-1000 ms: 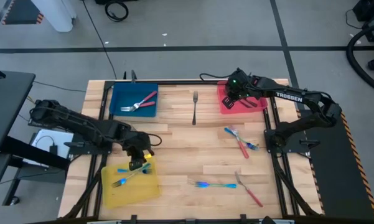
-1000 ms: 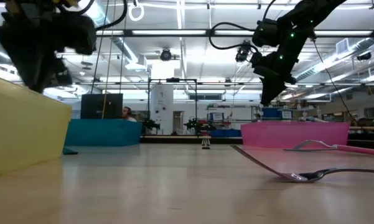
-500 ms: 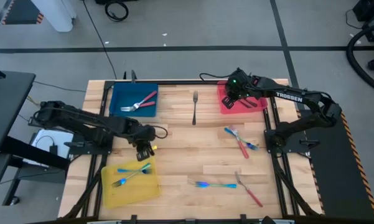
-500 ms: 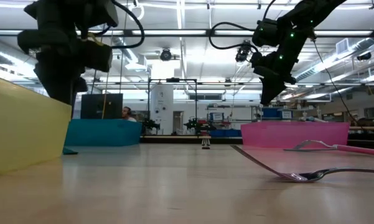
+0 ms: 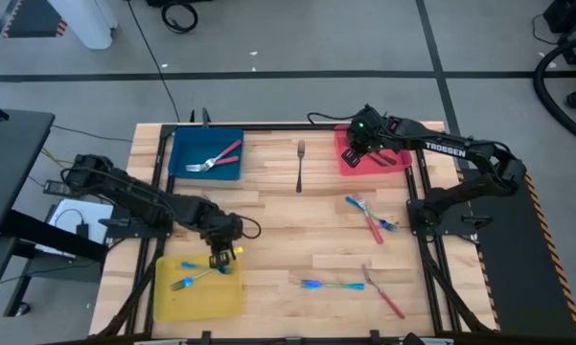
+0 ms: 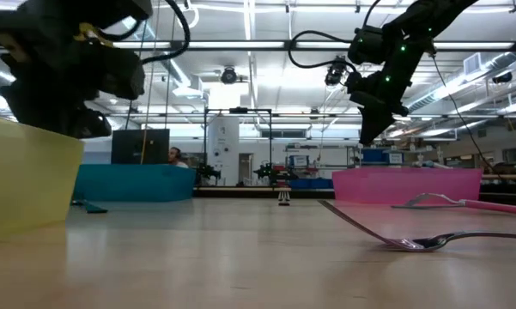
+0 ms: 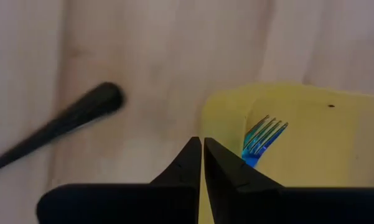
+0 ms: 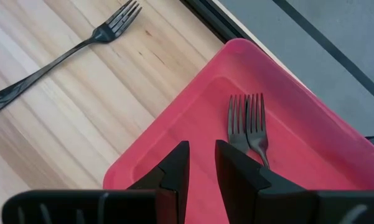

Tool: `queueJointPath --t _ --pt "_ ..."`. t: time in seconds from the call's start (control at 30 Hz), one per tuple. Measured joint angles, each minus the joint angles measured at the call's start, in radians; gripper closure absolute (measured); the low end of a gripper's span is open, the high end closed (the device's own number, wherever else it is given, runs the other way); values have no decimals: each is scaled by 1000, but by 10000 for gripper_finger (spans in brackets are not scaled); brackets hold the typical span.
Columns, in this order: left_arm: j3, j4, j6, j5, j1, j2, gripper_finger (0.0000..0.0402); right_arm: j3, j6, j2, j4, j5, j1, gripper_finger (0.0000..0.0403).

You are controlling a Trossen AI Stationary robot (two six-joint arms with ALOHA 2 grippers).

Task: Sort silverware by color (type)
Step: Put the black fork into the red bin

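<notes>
Left gripper [image 5: 222,257] pinched together on yellow tray's [image 5: 168,302] rim (blue fork [image 7: 259,140] inside); right gripper [image 8: 201,163] slightly parted over red tray [image 8: 311,140].

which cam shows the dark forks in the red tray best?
Right wrist view: two dark forks lie side by side in the red tray, tines clear. High view mostly hides them under the right hand; low view shows only the tray wall; left wrist shows neither.

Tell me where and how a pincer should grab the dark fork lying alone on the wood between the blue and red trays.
Take the dark fork at mid-handle, coming straight down from above. It lies flat on the bare table, tines toward the far edge, with no other utensil touching it. The handle is slim and straight, so set the fingers across its width; the tined head is probably a poorer hold.
</notes>
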Motion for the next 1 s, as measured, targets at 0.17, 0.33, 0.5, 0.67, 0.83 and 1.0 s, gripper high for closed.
queueJointPath --t 0.17,0.33,0.5,0.67,0.83,1.0 --pt "0 19 -20 2 -79 0 384 0 0 0 1 0 0 317" --pt "0 11 5 -77 -50 -2 384 0 0 0 4 0 0 317" --pt "0 19 65 -78 50 -4 384 0 27 0 30 -25 0 317" --pt "0 17 218 -81 158 -11 376 0 37 0 63 -75 32 317" --pt "0 29 331 -82 270 -11 361 0 34 0 69 -77 104 317" --pt "0 151 380 -81 387 -11 341 0 35 0 72 -77 161 317"
